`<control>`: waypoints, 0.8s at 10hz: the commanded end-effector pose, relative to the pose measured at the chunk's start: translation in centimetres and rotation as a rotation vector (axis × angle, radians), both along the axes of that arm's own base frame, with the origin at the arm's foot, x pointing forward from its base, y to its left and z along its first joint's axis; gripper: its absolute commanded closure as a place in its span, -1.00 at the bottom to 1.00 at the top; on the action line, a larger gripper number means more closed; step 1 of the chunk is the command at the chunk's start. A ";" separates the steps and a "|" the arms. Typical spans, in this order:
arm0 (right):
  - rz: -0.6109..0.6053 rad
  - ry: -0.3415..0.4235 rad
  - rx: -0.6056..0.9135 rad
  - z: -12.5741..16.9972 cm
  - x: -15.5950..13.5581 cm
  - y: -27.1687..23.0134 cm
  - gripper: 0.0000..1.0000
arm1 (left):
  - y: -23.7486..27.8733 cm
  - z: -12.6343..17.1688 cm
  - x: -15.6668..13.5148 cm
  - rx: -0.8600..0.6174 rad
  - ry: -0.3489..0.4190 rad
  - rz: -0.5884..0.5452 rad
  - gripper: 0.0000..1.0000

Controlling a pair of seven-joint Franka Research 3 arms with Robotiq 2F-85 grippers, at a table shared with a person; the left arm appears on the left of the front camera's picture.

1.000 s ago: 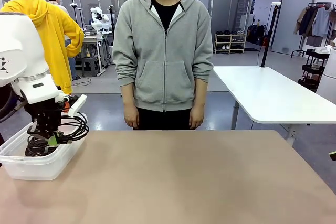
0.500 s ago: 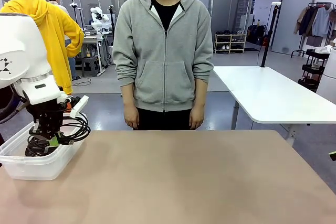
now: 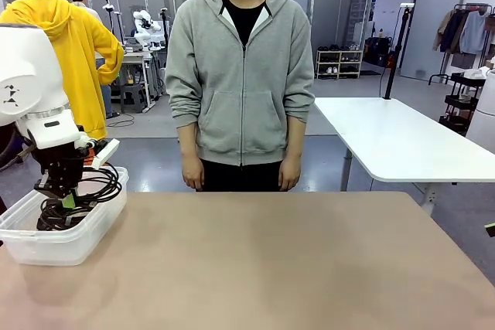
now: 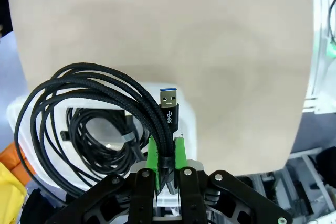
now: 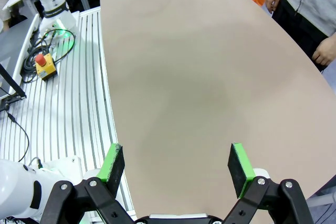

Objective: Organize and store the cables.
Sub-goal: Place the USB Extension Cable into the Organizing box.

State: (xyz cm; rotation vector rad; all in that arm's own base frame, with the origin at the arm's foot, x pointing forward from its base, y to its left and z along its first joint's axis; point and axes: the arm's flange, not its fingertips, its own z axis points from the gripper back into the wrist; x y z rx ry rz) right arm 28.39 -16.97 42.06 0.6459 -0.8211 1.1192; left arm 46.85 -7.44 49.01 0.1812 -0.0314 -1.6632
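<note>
Left wrist view: my left tool (image 4: 165, 156), green pads pinched on a coiled black braided USB cable (image 4: 79, 85), its plug pointing up. The coil hangs over a clear plastic bin (image 3: 58, 241) at the desk's (image 3: 294, 260) left end; a second coiled cable (image 4: 100, 135) lies inside the bin. Right wrist view: my right tool (image 5: 176, 163), jaws wide apart, holding nothing, above bare desk.

A bin (image 3: 46, 249) sits at the table's (image 3: 294, 260) left edge, lower left of frame — cables (image 3: 58, 212) inside it. A person (image 3: 241, 75) stands behind the table, centre.
</note>
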 end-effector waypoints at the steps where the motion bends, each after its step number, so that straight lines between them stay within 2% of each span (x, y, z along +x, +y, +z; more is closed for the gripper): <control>1: -0.002 -0.011 0.013 0.2 0.1 0.1 -1.00 | 1.7 -0.5 2.3 0.047 -0.047 0.044 0.73; 2: -0.002 -0.011 0.013 0.2 0.1 0.1 -1.00 | 2.8 -1.0 3.6 0.029 -0.048 0.090 0.73; 3: -0.002 -0.011 0.013 0.2 0.1 0.1 -1.00 | 3.9 -1.6 4.8 0.102 -0.060 0.155 0.73; 4: -0.002 -0.011 0.013 0.2 0.1 0.1 -1.00 | 4.6 -2.0 5.9 0.060 -0.042 0.179 0.73; 8: -0.002 -0.011 0.013 0.2 0.1 0.1 -1.00 | 5.8 -5.5 9.5 0.031 0.048 0.193 0.73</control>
